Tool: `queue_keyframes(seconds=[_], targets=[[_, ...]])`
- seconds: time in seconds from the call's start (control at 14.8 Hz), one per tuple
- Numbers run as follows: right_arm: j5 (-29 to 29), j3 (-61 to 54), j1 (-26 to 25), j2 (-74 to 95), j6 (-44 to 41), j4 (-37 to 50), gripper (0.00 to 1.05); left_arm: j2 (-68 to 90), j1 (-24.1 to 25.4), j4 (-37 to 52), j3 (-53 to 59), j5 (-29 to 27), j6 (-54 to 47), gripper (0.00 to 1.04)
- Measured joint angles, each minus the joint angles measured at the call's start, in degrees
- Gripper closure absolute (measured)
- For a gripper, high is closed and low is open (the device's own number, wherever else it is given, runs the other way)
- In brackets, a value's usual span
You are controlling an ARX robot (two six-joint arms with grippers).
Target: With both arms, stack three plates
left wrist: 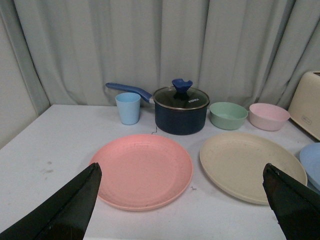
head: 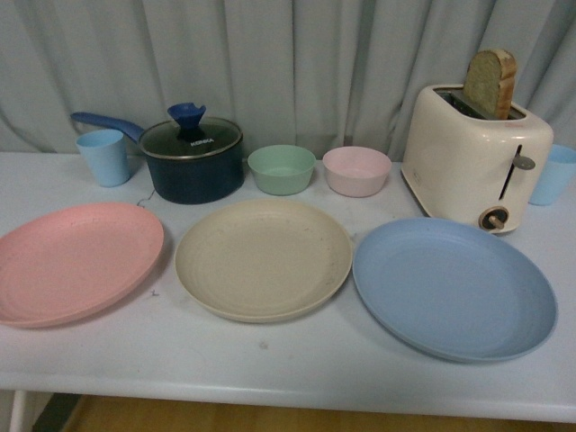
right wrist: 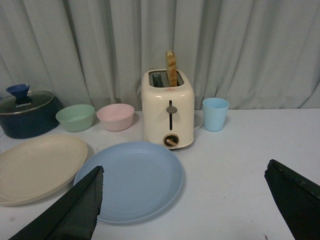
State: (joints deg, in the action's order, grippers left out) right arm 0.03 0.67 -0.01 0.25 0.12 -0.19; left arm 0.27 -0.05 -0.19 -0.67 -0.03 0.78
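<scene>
Three plates lie side by side on the white table in the front view: the pink plate (head: pixel 76 261) at left, the beige plate (head: pixel 263 257) in the middle, the blue plate (head: pixel 453 288) at right. Only the beige and blue plates touch, at their rims. No arm shows in the front view. My left gripper (left wrist: pixel 181 175) is open and empty, held back from the pink plate (left wrist: pixel 142 170), with the beige plate (left wrist: pixel 250 164) beside it. My right gripper (right wrist: pixel 184 175) is open and empty, held back from the blue plate (right wrist: pixel 131 179); the beige plate (right wrist: pixel 37 167) also shows there.
Behind the plates stand a light blue cup (head: pixel 104 157), a dark blue lidded saucepan (head: pixel 193 159), a small green bowl (head: pixel 282 168), a small pink bowl (head: pixel 356 170), a cream toaster (head: pixel 475 155) with bread in it, and another blue cup (head: pixel 552 174). A curtain hangs behind.
</scene>
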Motion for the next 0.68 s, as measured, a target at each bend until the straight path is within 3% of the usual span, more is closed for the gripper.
queue_keyframes(seconds=[0.68], targets=[[0.0,0.0,0.0,0.0,0.0,0.0,0.07,0.0,0.0,0.0,0.0,0.0,0.0,0.07]])
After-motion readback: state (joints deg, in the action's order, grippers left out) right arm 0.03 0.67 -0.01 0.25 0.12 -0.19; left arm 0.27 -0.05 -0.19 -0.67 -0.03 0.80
